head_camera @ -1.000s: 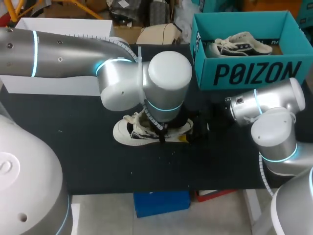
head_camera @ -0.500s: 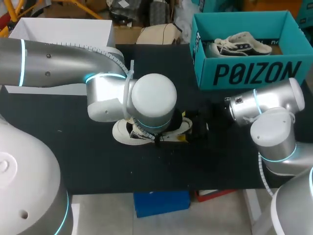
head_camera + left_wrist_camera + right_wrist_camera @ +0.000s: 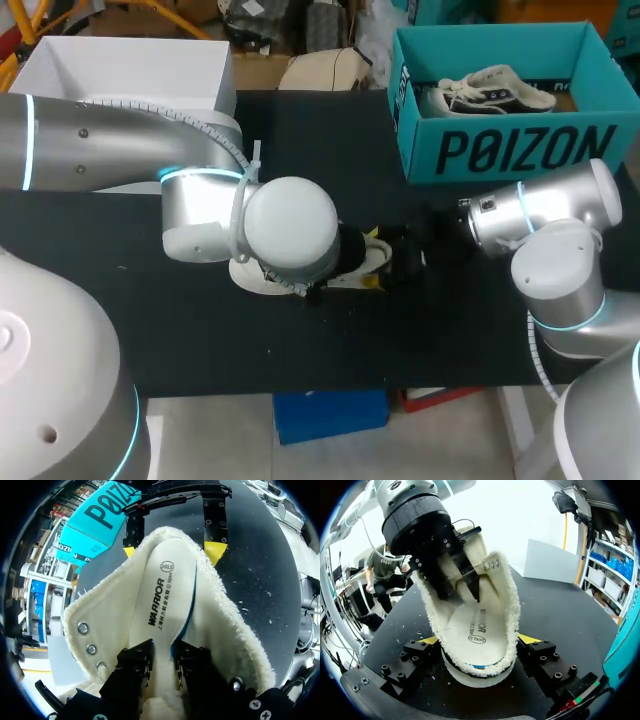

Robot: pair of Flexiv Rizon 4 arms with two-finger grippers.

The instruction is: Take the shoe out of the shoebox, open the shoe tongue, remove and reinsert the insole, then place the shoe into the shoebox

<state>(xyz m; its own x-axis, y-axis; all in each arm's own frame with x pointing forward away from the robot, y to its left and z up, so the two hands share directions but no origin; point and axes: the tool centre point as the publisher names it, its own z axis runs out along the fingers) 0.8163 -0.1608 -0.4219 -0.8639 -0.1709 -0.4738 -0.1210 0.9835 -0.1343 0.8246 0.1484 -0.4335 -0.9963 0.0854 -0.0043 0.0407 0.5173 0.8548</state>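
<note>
left arm [image 3: 200,210] has slid back; left tool [image 3: 163,651] pinches the light, floppy insole [image 3: 165,585] by its middle, right tool [image 3: 480,641] clamps the soft shoe [image 3: 225,630].

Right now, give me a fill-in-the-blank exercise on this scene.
The right gripper is shut on the ___ of the shoe. The left gripper is on the ___ inside that shoe. A second shoe lies in the teal ___. Missing: heel; insole; box.

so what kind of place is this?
Probably a robot manipulation test bench: a black table, the right gripper shut on a shoe, the left gripper pinching its insole, and a teal shoebox behind.
</note>
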